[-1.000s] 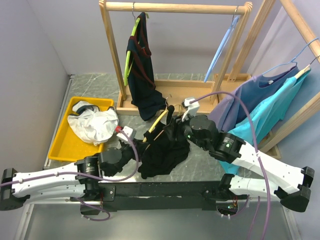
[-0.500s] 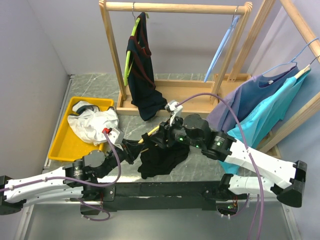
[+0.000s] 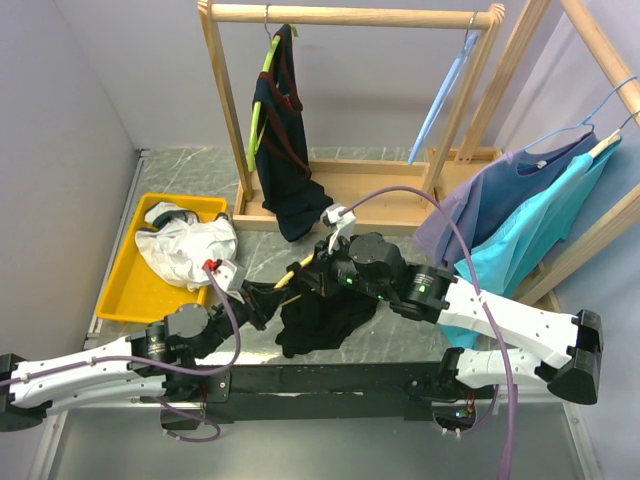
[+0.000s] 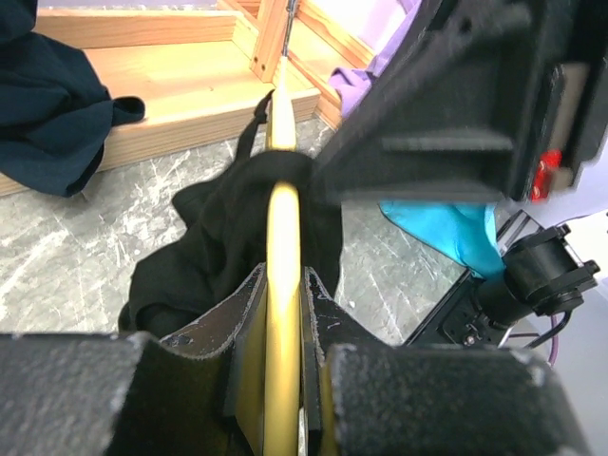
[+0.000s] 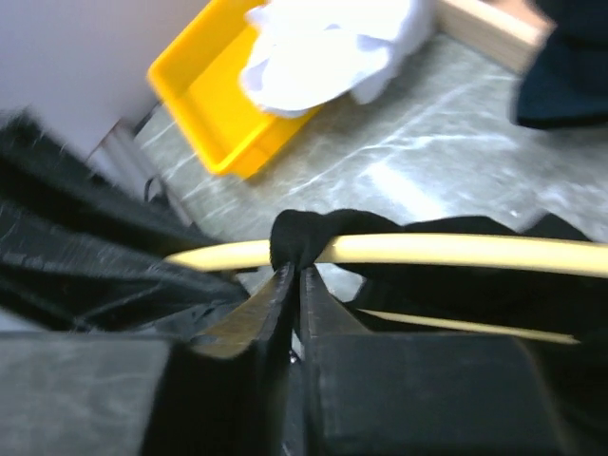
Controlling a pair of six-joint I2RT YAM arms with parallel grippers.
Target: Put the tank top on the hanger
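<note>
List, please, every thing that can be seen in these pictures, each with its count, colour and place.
tank top: one, black, middle of the table, partly around the hanger
hanger: one, yellow, in the tank top's fabric
tray: one, yellow, left on the table
white cloth: one, white, in the tray
back rack: one, light wood, behind the table
right rack: one, light wood, at the right
navy garment: one, navy with red trim, hanging on the back rack
lime-green hanger: one, under the navy garment
light-blue hanger: one, bare, on the back rack
purple shirt: one, on the right rack
teal shirt: one, on the right rack
table: one, grey marbled
left pincer: one, black, shut on the hanger
right pincer: one, black, shut on the tank top
</note>
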